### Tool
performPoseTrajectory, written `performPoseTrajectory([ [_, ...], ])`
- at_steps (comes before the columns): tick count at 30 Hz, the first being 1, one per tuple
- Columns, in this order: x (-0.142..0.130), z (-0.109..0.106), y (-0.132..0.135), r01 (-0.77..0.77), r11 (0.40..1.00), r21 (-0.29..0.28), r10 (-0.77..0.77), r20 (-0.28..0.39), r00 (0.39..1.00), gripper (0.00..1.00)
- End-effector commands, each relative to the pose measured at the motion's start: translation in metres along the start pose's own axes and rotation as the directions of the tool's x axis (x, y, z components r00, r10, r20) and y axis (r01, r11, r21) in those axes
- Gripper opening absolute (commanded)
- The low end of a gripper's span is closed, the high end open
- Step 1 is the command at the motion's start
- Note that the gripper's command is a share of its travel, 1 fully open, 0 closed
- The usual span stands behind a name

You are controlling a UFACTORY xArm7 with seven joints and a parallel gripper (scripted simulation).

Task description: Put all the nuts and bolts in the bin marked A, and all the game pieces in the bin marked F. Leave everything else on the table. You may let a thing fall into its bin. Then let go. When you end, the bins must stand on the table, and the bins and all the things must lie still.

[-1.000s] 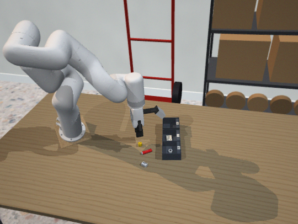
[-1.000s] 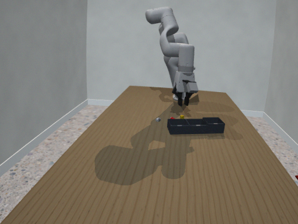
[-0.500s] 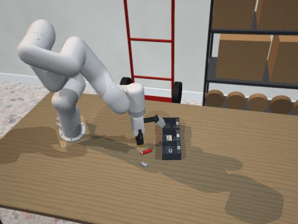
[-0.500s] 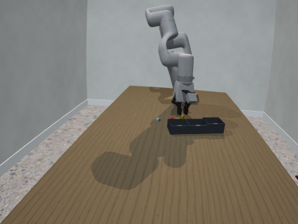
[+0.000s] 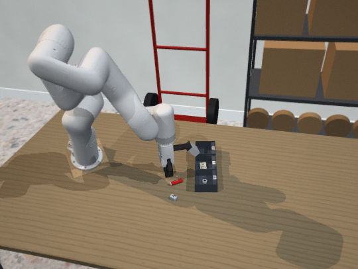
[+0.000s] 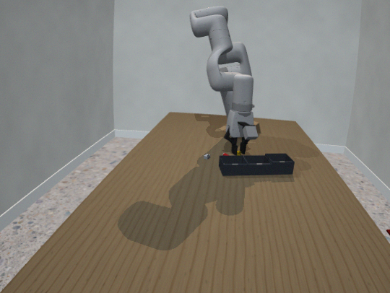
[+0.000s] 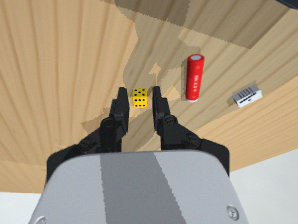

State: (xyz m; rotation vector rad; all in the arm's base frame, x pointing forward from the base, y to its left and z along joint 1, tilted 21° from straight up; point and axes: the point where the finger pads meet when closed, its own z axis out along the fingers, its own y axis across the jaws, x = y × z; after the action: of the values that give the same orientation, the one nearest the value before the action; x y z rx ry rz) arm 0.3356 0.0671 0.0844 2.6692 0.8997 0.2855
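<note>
A small yellow die with black dots [image 7: 140, 98] lies on the wooden bench [image 7: 60, 60], between the tips of the black pincer [image 7: 139, 100]. The pincer is partly spread, gripping nothing. A red cylinder [image 7: 195, 77] lies just beside the die.

From my station I see a small yellow cube die [image 7: 140, 98] with black pips, framed by the matte black fingers of my hand [image 7: 138, 102], whose housing is pale grey with a darker grey stripe. Beside it lies a glossy red cylinder [image 7: 195, 77] with faint white lettering I cannot read. A little silver-grey block [image 7: 247, 95] carries dark bar-like stripes. The brown wood-grain counter [image 5: 232, 225] shows long streaks and darker shadow patches. The dark navy, near-black row of bins [image 5: 205, 166] has small white labels.
</note>
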Motion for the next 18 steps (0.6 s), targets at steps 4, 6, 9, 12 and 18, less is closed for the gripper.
performPoseTrajectory([
  [4, 0.0007, 0.0037, 0.0001, 0.0, 1.0, -0.002, 0.0, -0.003, 1.0, 0.3],
  [6, 0.0007, 0.0037, 0.0001, 0.0, 1.0, -0.002, 0.0, -0.003, 1.0, 0.3],
  [9, 0.0007, 0.0037, 0.0001, 0.0, 1.0, -0.002, 0.0, -0.003, 1.0, 0.3],
  [12, 0.0006, 0.0037, 0.0, 0.0, 1.0, -0.002, 0.0, -0.003, 1.0, 0.3],
  [18, 0.0005, 0.0038, 0.0, 0.0, 1.0, -0.002, 0.0, -0.003, 1.0, 0.0],
])
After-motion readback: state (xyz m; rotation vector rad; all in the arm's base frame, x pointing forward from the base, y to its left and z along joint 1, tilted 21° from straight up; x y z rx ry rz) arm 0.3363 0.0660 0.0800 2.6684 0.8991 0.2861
